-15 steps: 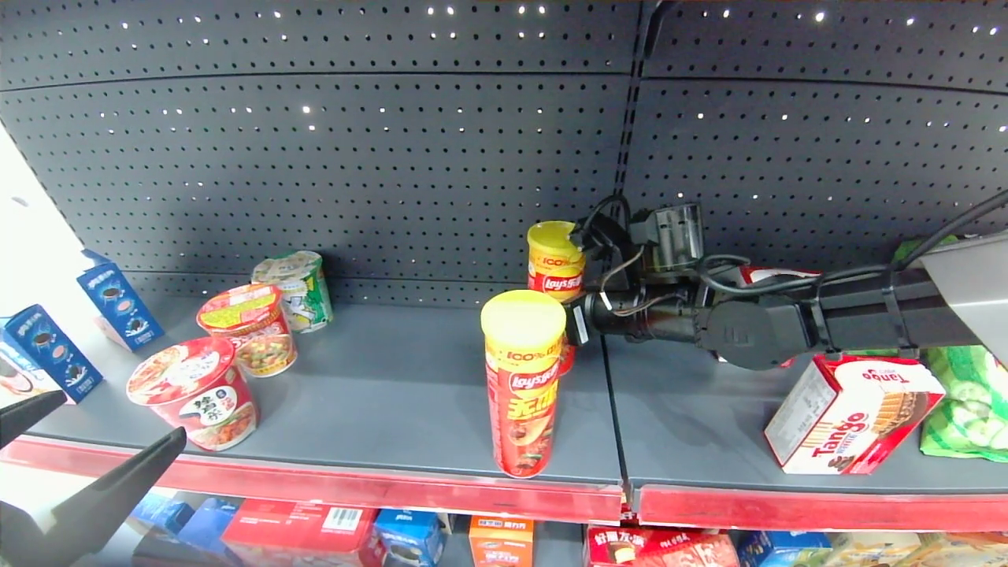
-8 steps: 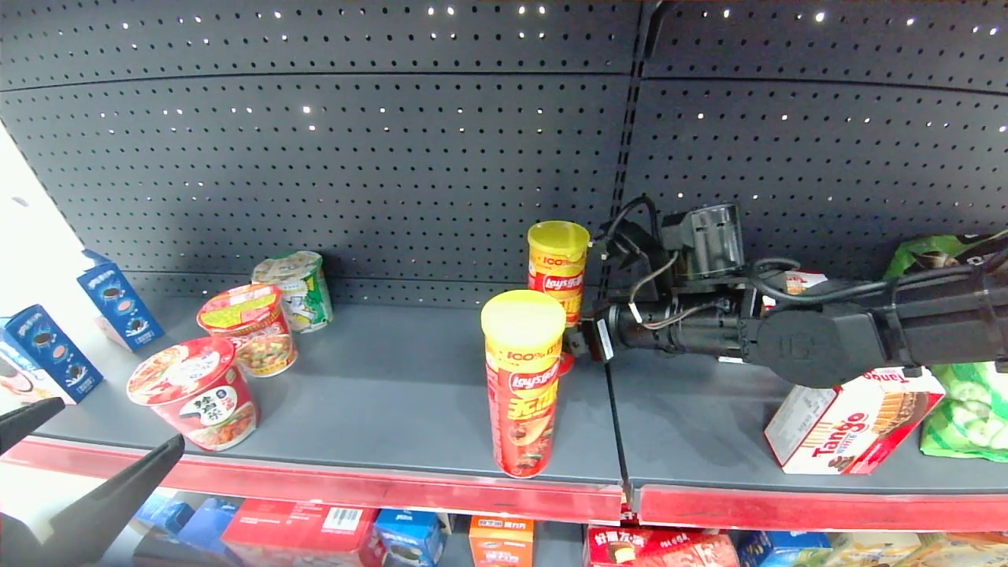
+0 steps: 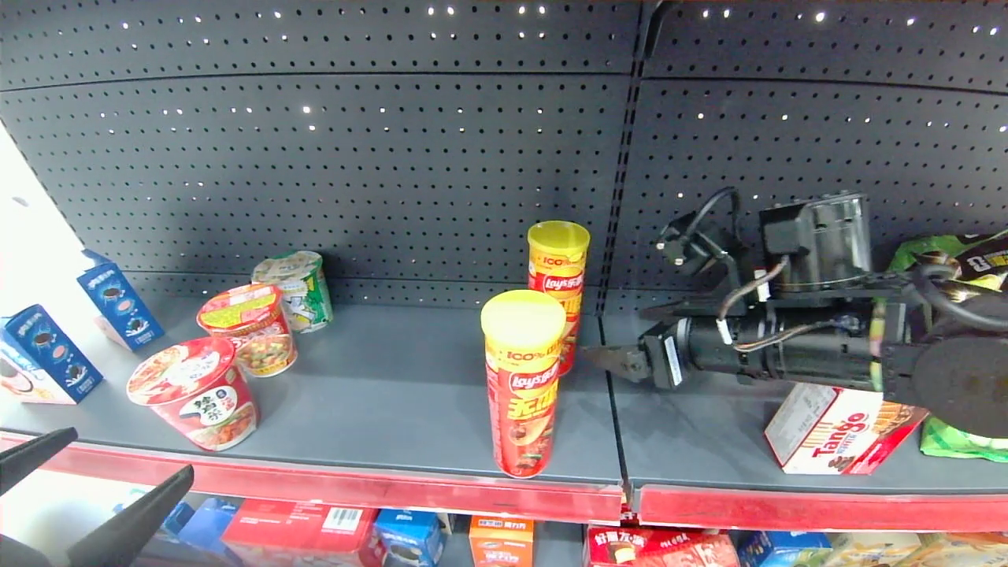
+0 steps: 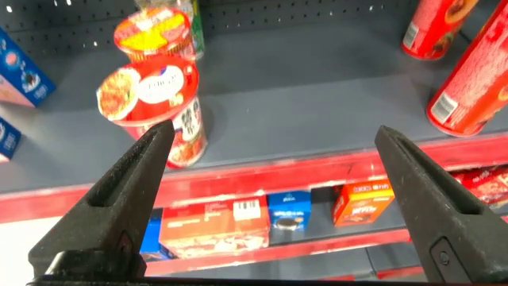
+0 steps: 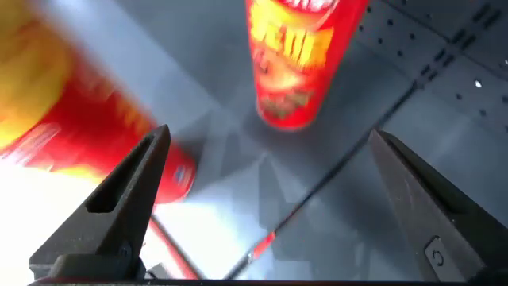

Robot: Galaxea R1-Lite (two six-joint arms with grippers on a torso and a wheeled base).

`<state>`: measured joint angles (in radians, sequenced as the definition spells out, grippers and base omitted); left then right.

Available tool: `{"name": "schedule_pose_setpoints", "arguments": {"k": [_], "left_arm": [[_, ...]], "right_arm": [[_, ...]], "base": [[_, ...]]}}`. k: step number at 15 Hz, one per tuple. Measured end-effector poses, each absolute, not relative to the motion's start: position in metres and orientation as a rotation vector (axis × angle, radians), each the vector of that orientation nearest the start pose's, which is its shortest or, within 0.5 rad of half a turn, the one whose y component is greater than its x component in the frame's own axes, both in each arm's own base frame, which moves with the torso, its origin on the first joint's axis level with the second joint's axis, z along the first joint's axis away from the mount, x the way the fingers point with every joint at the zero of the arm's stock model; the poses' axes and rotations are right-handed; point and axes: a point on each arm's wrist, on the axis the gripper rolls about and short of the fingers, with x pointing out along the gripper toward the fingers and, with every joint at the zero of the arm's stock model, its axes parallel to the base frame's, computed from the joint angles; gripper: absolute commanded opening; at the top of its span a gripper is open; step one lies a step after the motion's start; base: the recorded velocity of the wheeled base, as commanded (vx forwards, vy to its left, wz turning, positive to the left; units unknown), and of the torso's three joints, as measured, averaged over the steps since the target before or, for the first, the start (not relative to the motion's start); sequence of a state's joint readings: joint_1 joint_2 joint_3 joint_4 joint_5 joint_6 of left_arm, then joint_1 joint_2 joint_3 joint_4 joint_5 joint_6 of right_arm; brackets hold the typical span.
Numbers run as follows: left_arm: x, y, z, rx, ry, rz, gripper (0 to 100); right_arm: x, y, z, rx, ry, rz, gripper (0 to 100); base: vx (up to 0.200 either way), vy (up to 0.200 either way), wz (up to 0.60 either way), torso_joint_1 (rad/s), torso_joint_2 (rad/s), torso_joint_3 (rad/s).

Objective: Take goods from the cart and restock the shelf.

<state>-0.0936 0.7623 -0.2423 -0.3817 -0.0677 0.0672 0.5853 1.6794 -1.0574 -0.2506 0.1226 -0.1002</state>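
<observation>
Two red chip cans with yellow lids stand upright on the grey shelf (image 3: 378, 394): a front can (image 3: 522, 386) near the shelf edge and a rear can (image 3: 557, 276) close to the pegboard. My right gripper (image 3: 622, 337) is open just right of the rear can, clear of it and holding nothing. The right wrist view shows the rear can (image 5: 298, 59) ahead of the open right gripper (image 5: 270, 135) and the front can (image 5: 63, 103) off to one side. My left gripper (image 3: 126, 453) hangs open and empty below the shelf's front left edge, also seen as the left gripper (image 4: 274, 135).
Three cup noodles (image 3: 197, 390) and blue boxes (image 3: 51, 350) fill the shelf's left part. A wafer box (image 3: 843, 429) and green bag (image 3: 961, 441) lie at the right under my right arm. The lower shelf holds several boxes (image 3: 299, 531). A red rail (image 3: 339, 488) fronts the shelf.
My right gripper drew back from the rear can to the right. The can stays upright. The left gripper sank slightly.
</observation>
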Motion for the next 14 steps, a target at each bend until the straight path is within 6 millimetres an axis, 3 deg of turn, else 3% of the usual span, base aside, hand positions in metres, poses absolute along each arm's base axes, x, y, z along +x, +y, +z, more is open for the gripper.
{"name": "schedule_pose_setpoints", "arguments": {"k": [4,8,11,14], "left_arm": [[0.070,-0.008,0.161,0.068,0.160,-0.170,100],[0.071,-0.009,0.166,0.063,0.146,-0.185,100],[0.076,-0.012,0.170,0.060,0.153,-0.257,100],[0.090,-0.015,0.171,0.057,0.190,-0.322,100]], "right_arm": [[0.221,0.144,0.246,-0.179,0.249,0.567,100],[0.182,0.113,0.272,-0.162,0.136,0.351,100],[0.139,0.087,0.296,-0.143,0.034,0.030,100],[0.092,0.060,0.306,-0.174,0.024,-0.055,100]], "base": [[0.000,0.000,0.00,0.000,0.00,0.000],[0.000,0.000,0.00,0.000,0.00,0.000],[0.000,0.000,0.00,0.000,0.00,0.000],[0.000,0.000,0.00,0.000,0.00,0.000]]}}
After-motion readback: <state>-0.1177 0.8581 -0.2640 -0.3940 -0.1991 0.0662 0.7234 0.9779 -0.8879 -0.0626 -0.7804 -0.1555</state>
